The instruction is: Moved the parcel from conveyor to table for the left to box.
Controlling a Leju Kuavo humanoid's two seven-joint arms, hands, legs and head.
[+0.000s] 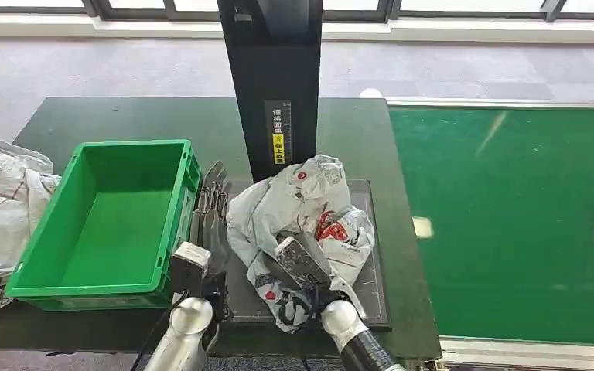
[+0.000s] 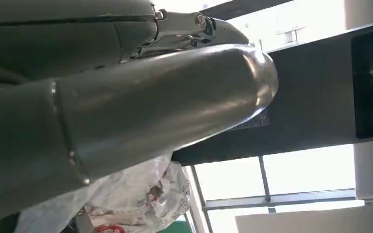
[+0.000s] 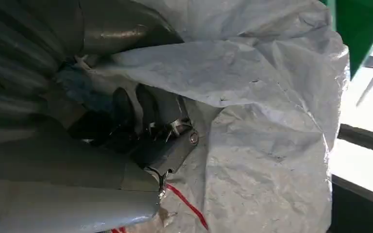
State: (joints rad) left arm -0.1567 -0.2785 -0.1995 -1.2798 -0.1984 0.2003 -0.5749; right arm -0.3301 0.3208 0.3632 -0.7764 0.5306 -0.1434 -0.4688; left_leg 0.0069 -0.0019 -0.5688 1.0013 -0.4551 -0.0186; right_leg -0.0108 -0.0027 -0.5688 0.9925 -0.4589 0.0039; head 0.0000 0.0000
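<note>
A: Head view: crumpled grey poly-bag parcel (image 1: 298,224) sitting on the black scale pad (image 1: 367,286) of the dark table (image 1: 124,116), right beside the green crate (image 1: 100,224). Right hand (image 1: 302,259) buried in it, fingers open.

B: Left hand (image 1: 210,212) flat between crate and parcel, fingers straight, together, holding nothing.

A: Left wrist view: parcel (image 2: 136,199) low, fingers hard to tell.

B: Right wrist view: dark fingers (image 3: 126,109) open in the bag (image 3: 262,145).

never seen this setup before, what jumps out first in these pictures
A crumpled white plastic parcel bag with red print sits on the dark mat mid-table, under the right robot hand. Beside it stands an empty bright green plastic crate, with the left robot hand between crate and parcel.
</note>
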